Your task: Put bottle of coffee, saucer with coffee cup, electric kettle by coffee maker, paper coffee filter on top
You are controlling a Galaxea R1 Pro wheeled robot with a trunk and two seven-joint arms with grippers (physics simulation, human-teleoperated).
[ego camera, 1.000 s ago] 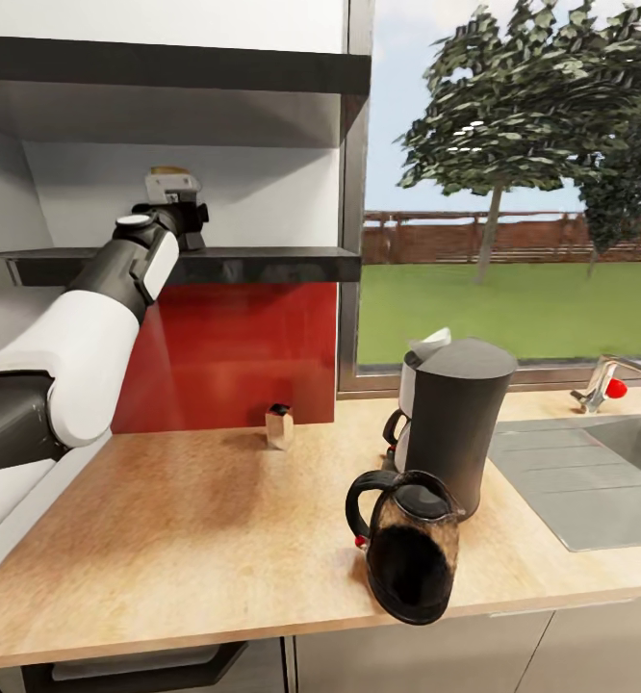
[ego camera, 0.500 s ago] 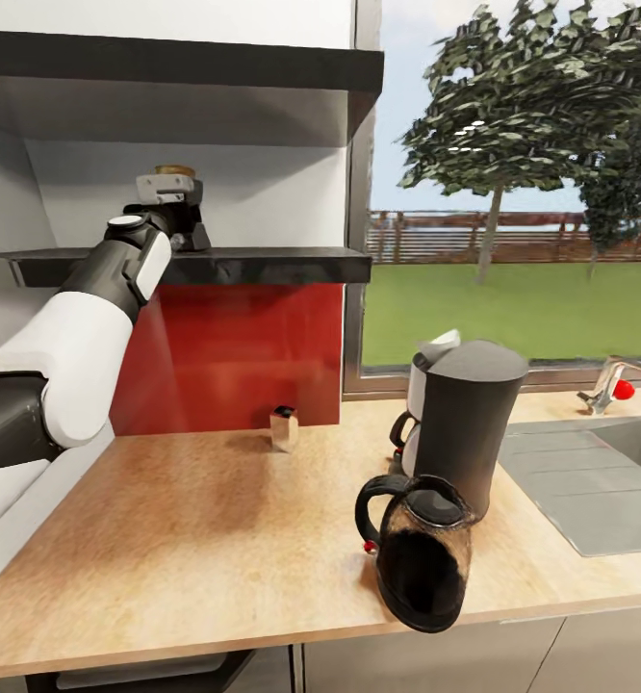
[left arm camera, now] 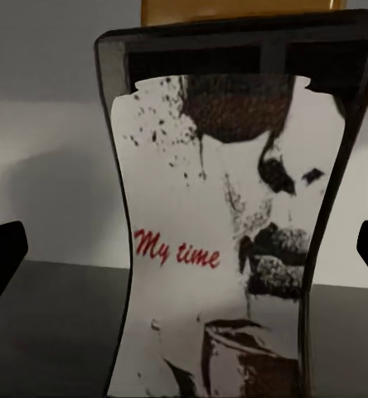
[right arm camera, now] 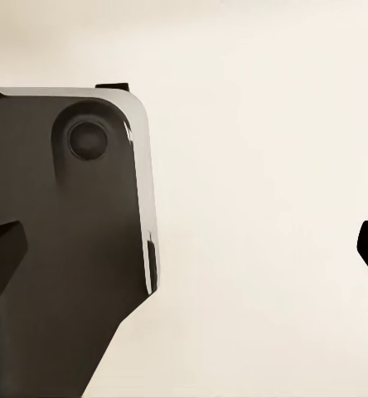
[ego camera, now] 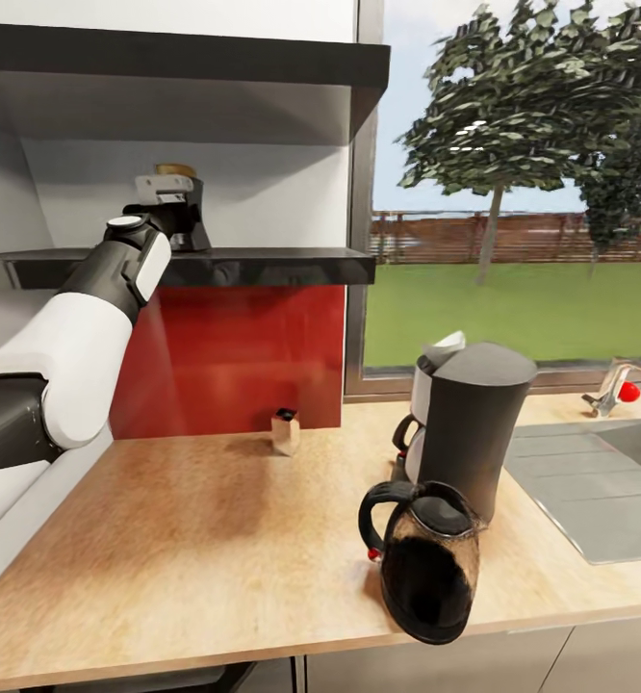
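The bottle of coffee point(left arm camera: 225, 240), with a gold lid and a white "My time" label, stands on the dark kitchen shelf point(ego camera: 263, 265). My left gripper point(ego camera: 171, 210) is raised to it and open, its fingertips point(left arm camera: 2, 257) wide on either side of the bottle point(ego camera: 174, 171). The black coffee maker point(ego camera: 474, 423) stands on the wooden countertop point(ego camera: 195, 539), with a white shape point(ego camera: 448, 344) poking up behind its top. The dark electric kettle point(ego camera: 426, 568) sits just in front of it at the counter's edge. My right gripper point(right arm camera: 188, 249) is open over a cream surface.
A small jar with a black lid point(ego camera: 285, 430) stands by the red backsplash. A steel sink point(ego camera: 600, 491) and faucet point(ego camera: 614, 385) lie to the right, under the window. A second shelf point(ego camera: 186, 63) hangs above the bottle.
The head camera has shifted, so the counter things sit a little further right. My left arm stays up at the shelf beside the bottle, and the gold lid shows more.
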